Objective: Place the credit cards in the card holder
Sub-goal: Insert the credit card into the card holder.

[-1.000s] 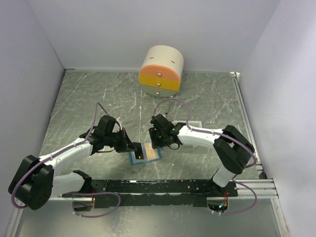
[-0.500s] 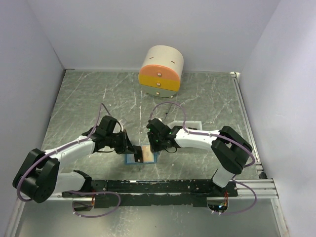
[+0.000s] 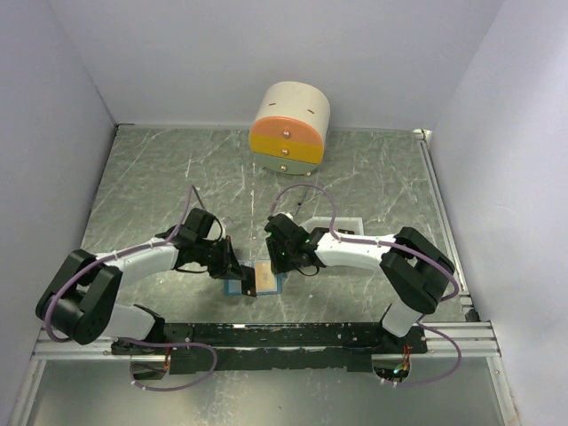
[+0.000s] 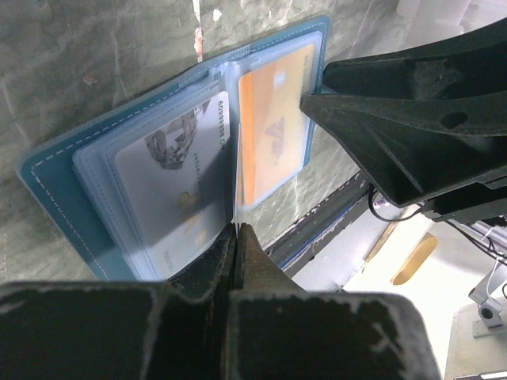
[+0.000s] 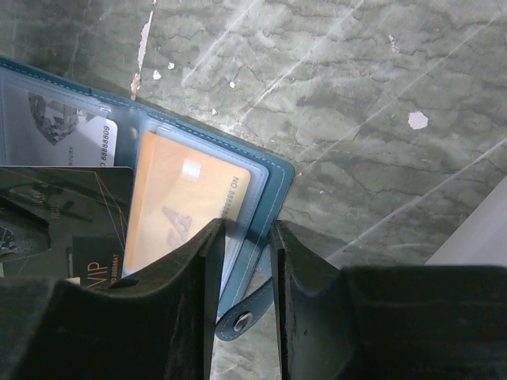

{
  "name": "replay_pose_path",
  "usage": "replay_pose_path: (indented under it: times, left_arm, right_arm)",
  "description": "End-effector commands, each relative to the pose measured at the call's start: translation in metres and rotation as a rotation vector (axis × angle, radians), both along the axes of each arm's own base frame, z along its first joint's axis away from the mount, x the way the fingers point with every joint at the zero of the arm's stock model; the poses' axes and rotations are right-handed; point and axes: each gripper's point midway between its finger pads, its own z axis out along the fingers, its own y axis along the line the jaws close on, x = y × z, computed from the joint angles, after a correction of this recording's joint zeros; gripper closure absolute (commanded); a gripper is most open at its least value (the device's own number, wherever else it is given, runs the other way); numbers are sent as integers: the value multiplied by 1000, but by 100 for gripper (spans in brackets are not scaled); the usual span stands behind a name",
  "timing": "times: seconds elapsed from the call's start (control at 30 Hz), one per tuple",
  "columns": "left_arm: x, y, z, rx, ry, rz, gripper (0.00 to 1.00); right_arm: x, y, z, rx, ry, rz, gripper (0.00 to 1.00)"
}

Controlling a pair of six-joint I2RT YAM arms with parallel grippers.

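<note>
- Shifted leftward over the table (image 3: 160,177) since a second ago: card holder (image 3: 257,280), lying open near the front edge, with both grippers alongside
- Left gripper (image 4: 238,231): clenched on a black card
- Right gripper (image 5: 247,261): jaws narrowly apart astride the holder's right edge; grip cannot be told
- Orange card (image 4: 273,134) in the right sleeve, whitish card (image 4: 170,190) in the left
- Round drawer box (image 3: 289,129) at the far wall

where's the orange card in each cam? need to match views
Top external: orange plastic card, low centre, inside the open light-blue folding card holder.
Left wrist: upper centre, in the right-hand clear sleeve.
Right wrist: lower left, same sleeve.
Shared landmark: the card holder's blue border, visible in all three.
</note>
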Motion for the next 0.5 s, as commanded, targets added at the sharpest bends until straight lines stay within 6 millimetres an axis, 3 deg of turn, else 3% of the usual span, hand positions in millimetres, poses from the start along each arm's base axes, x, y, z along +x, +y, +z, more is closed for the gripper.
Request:
replay_pose_path:
  times: [0.0, 0.47]
  left_arm:
    - [4, -6, 3, -45, -25, -33, 93]
    - [6, -4, -11, -14, -14, -40, 93]
  right_arm:
    - [0, -5, 0, -9, -19, -8, 70]
    - [0, -8, -1, -19, -27, -2, 72]
